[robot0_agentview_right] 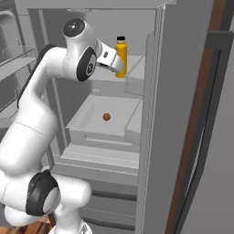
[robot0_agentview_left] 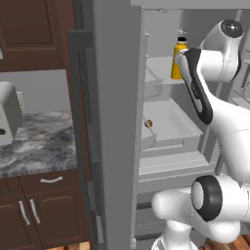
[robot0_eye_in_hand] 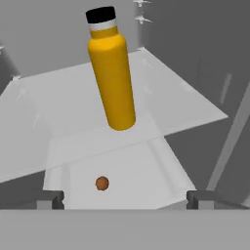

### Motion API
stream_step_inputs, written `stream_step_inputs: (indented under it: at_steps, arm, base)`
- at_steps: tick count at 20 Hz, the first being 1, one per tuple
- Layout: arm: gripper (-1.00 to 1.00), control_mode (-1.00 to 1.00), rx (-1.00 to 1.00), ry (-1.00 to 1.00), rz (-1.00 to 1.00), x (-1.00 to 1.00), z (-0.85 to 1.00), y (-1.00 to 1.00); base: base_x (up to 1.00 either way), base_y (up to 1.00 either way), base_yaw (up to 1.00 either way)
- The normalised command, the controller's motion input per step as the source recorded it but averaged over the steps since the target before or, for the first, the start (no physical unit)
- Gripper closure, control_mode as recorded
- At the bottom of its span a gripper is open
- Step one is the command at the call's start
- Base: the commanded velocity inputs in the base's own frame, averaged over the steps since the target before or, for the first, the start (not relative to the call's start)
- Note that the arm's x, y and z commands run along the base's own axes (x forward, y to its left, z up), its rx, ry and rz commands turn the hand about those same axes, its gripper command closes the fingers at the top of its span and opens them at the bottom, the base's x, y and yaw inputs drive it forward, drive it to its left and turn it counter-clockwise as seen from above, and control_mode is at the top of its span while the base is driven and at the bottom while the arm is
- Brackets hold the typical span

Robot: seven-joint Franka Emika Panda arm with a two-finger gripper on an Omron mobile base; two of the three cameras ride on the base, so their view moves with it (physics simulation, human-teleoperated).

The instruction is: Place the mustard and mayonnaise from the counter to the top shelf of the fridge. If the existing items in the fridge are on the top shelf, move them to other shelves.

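Observation:
The fridge [robot0_agentview_left: 117, 97] stands open. A tall orange-yellow bottle [robot0_eye_in_hand: 111, 78] with a black cap stands upright on the top shelf [robot0_eye_in_hand: 63, 97], also seen as bottle [robot0_agentview_right: 120, 57] and bottle [robot0_agentview_left: 178, 61]. One shelf down, a small brown ball [robot0_eye_in_hand: 102, 183] lies in a tray-like drawer [robot0_agentview_right: 87, 123]; the same ball [robot0_agentview_left: 148, 123] shows from the left. My gripper [robot0_eye_in_hand: 126, 199] is open, just in front of the bottle and apart from it, with nothing between its fingertips [robot0_eye_in_hand: 49, 197]. From the right base view the gripper [robot0_agentview_right: 118, 67] sits beside the bottle's lower half. The mustard and mayonnaise are out of view.
The grey marbled counter [robot0_agentview_left: 39, 141] lies left of the fridge, with a pale appliance [robot0_agentview_left: 7, 114] on it and dark brown cabinets [robot0_agentview_left: 44, 215] below. Door shelves [robot0_agentview_right: 16, 59] stand beside my arm. The fridge's side wall [robot0_agentview_right: 183, 91] bounds the right.

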Motion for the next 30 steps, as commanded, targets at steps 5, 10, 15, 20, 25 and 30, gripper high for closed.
stream_step_inputs:
  at_steps: [5,10,15,20,25,30]
  arm:
    - [-1.00,-1.00,-0.01,0.00,0.00,0.51,-0.16,-0.01]
    - [-1.00,-1.00,-0.01,-0.01,0.02,0.54,-0.24,0.00]
    - [-1.00,-1.00,-0.01,0.00,0.01,0.40,-0.30,-0.09]
    - [-1.00,-1.00,0.00,0.00,0.00,0.31,-0.18,-0.12]
    - [-1.00,-1.00,0.00,0.00,0.00,0.35,-0.11,-0.11]
    - [-1.00,-1.00,0.00,0.00,0.00,0.36,-0.11,-0.06]
  base:
    - [0.00,0.00,0.00]
    - [0.00,0.00,0.00]
    - [0.00,0.00,0.00]
    - [0.00,0.00,0.00]
    - [0.00,0.00,0.00]
    - [0.00,0.00,0.00]
